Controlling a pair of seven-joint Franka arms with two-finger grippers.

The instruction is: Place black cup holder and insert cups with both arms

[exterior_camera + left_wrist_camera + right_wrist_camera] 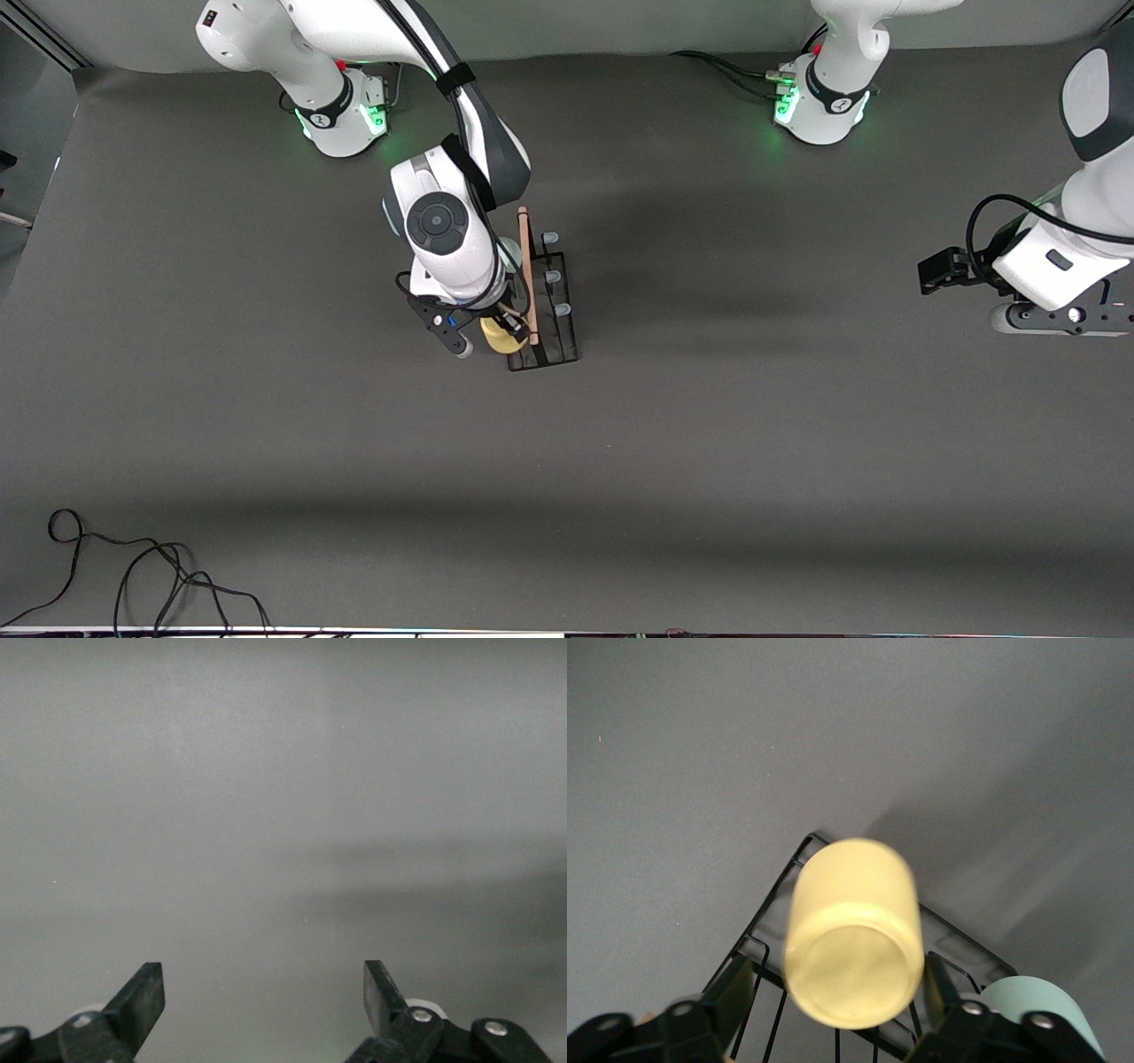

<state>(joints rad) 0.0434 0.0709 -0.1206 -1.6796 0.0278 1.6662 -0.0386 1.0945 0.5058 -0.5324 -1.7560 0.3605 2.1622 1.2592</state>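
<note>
The right gripper was over the rack, its fingers either side of the yellow cup, letting go of it, I think. That cup sat at the rack's end nearer the camera, so seating it looked the step in hand; next, lift clear. One green cup showed beside; three pegs stood bare. The left gripper waited, fingers apart, over bare table at its own end.

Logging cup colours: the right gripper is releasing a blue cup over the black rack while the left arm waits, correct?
Not blue: the cup in the right gripper is yellow, as the right wrist view shows. It is over the black rack, and the left gripper waits open.
</note>
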